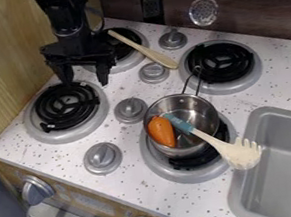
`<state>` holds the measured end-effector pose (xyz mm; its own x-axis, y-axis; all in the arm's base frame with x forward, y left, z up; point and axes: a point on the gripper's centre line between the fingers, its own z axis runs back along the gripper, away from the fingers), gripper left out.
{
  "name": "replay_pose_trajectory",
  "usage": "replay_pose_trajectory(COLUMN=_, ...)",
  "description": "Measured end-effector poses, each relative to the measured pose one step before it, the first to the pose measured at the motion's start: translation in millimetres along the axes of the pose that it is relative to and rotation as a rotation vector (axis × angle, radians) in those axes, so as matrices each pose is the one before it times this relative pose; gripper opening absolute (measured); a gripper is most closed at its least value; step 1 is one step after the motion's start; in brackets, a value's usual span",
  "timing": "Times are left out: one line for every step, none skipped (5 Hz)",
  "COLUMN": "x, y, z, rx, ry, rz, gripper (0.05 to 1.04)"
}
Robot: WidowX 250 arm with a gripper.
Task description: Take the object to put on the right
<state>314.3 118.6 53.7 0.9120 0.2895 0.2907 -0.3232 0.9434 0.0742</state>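
Observation:
The black gripper (86, 82) hangs at the upper left, above the far edge of the front-left burner (67, 105), its two fingers apart with nothing between them. A metal pot (187, 106) stands on the front-right burner. It holds an orange carrot-like thing (161, 131) and the blue handle of a pale slotted utensil (241, 154), whose toothed head sticks out over the pot's rim toward the sink. Right of the gripper, a wooden spoon (143, 49) lies slanted from the back-left burner toward the back-right one.
The back-right burner (220, 63) is behind the pot. Several grey knobs, one of them a knob (131, 110) left of the pot, stand between the burners. A grey sink (287, 162) lies at the right. A wooden wall borders the left side; a grater (152, 7) and a skimmer (203, 11) hang behind.

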Motion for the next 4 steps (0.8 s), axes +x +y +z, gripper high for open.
replay_pose_trajectory(x=-5.58, y=-0.48, z=-8.72, rx=0.0039, ry=0.0316, rz=0.0024, gripper=1.001)
replay_pose_trajectory(x=8.87, y=-12.59, z=-1.64, rx=0.0484, ry=-0.0121, rz=0.0967, gripper=1.001)
replay_pose_trajectory(x=10.26, y=-17.3, z=0.13, rx=0.0666, ry=-0.024, rz=0.1332, gripper=1.001)
replay_pose_trajectory(x=12.31, y=-21.88, z=3.78, rx=0.0574, ry=-0.0719, rz=0.1793, gripper=1.001)
